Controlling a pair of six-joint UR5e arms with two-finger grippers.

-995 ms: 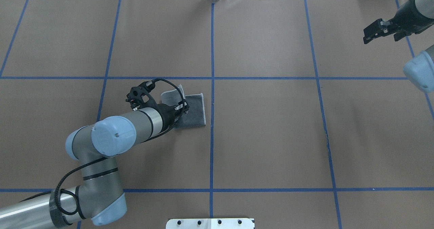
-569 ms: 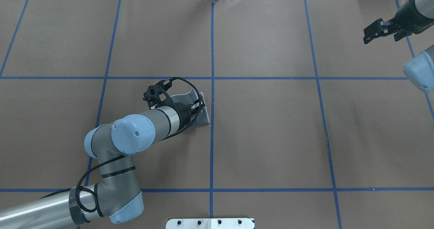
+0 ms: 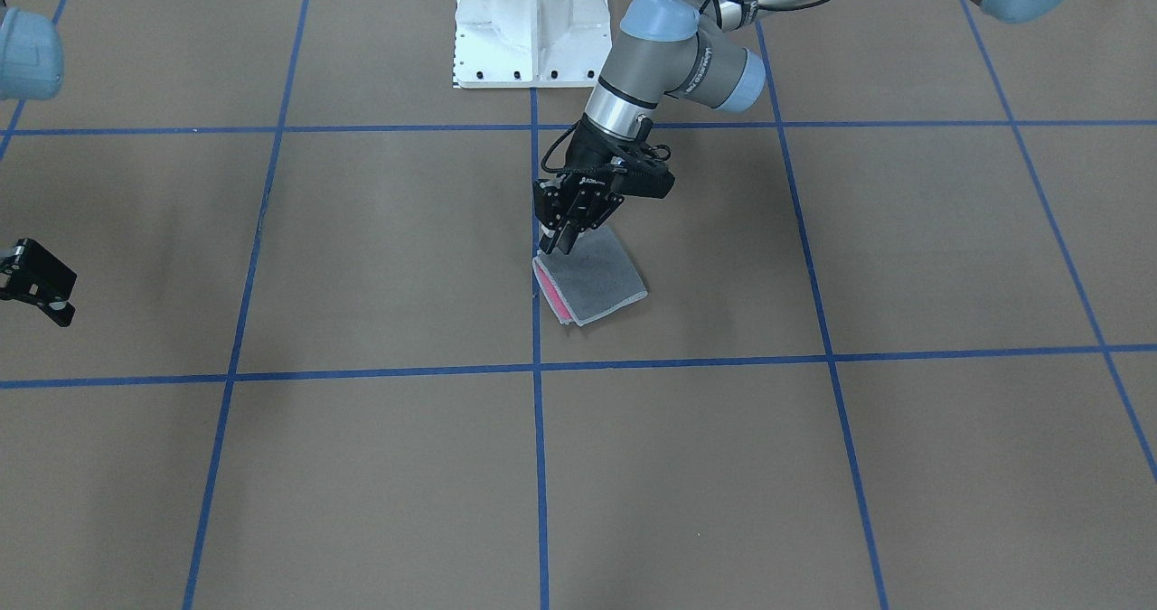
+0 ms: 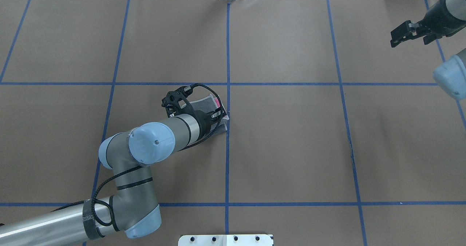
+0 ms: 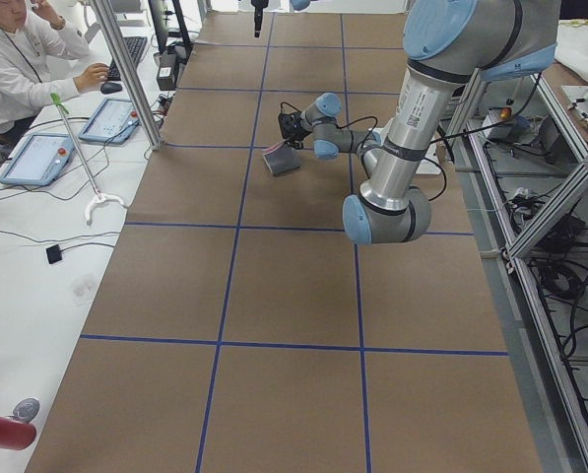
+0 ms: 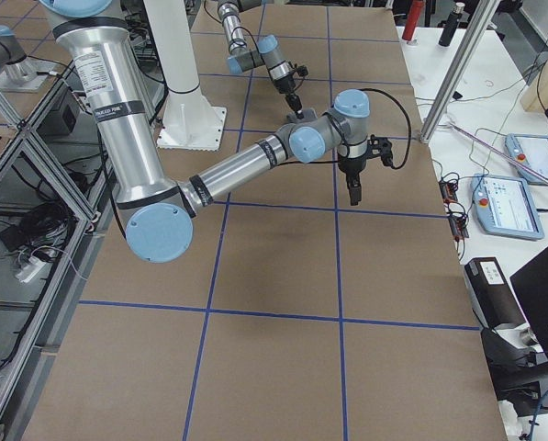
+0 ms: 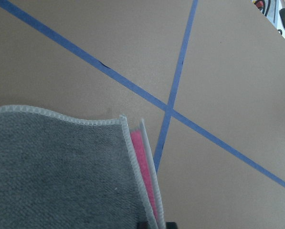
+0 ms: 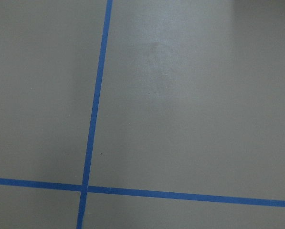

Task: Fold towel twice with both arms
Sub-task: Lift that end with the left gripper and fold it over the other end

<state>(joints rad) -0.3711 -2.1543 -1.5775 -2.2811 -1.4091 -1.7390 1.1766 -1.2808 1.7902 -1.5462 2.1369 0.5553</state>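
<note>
towel (image 3: 597,276) seen folded, grey outward, pink shown at edge | left tool (image 3: 553,247) letting go of its corner | right tool (image 4: 393,39) spread, empty

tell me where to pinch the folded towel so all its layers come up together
Probably the open edge of the towel, where pink shows between grey layers beside the blue tape line. Come from the tape side, low: the layers stack there, so one pinch spans them all. The left gripper is letting go of that edge's corner.
</note>
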